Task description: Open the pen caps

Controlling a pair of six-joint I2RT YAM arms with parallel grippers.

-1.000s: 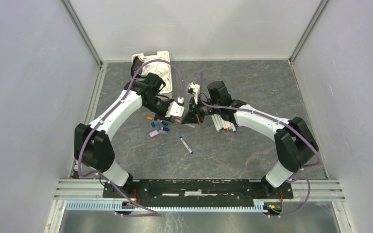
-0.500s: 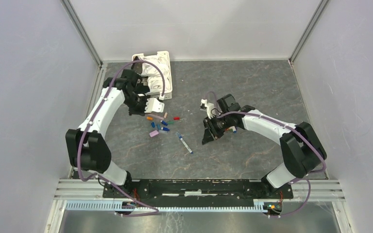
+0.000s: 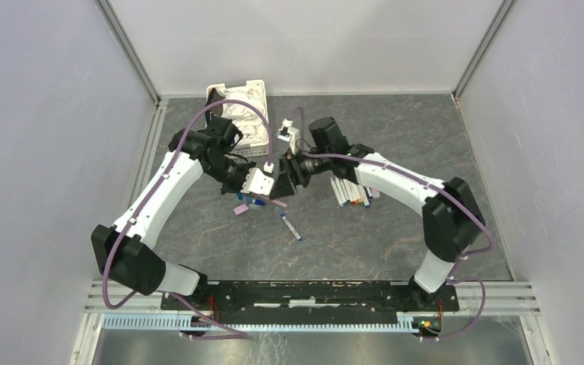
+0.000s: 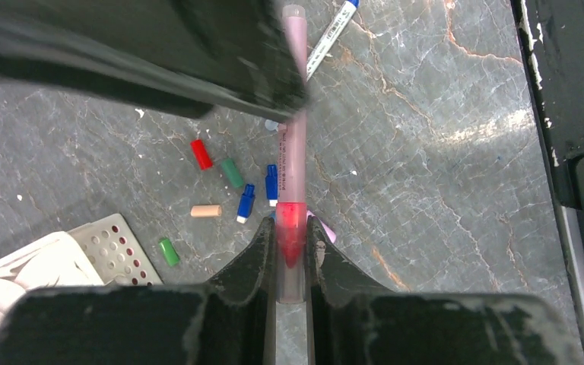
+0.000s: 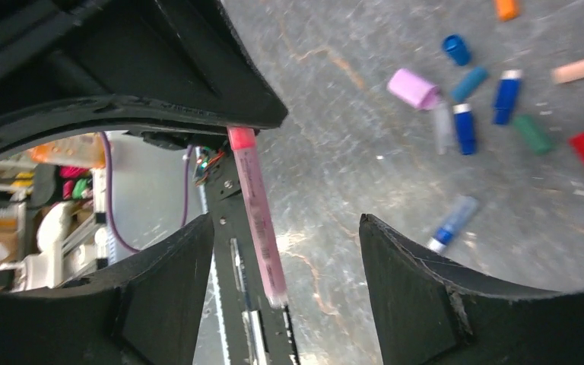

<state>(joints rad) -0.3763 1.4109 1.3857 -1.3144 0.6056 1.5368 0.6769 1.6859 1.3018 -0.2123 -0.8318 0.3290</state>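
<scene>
Currently the L gripper (image 4: 292, 228) is clamped tight on a pink pen (image 4: 294, 144) — its fingers pinch the reddish end section, and I can't tell whether that part is a cap or just a tinted bit of barrel. The pen sticks straight out from the L fingers, above the table (image 4: 441, 190), and its far end runs between the fingers of the R gripper (image 5: 287, 220). R jaws stand wide apart, one each side of the barrel w/ visible gaps — nothing gripped. In the top view both grippers sit nose to nose over the table, just in front of the white basket (image 4: 114, 237). Loose pen caps lie on the table beneath and beside the held pen, none touched: a red cap (image 4: 201, 153), a green cap (image 4: 233, 172), two blue caps (image 4: 245, 201) close together, a peach cap (image 4: 205, 211) and a second green cap (image 4: 169, 252) right by the basket's corner. The R wrist cam also shows a pink cap (image 5: 414, 87) and an orange cap (image 5: 506, 7). A separate white pen (image 4: 333, 30) w/ a blue tip lies flat, apart from the caps, nearer the arm bases. A bunch of white pens (image 3: 347, 192) lies under the R forearm.
</scene>
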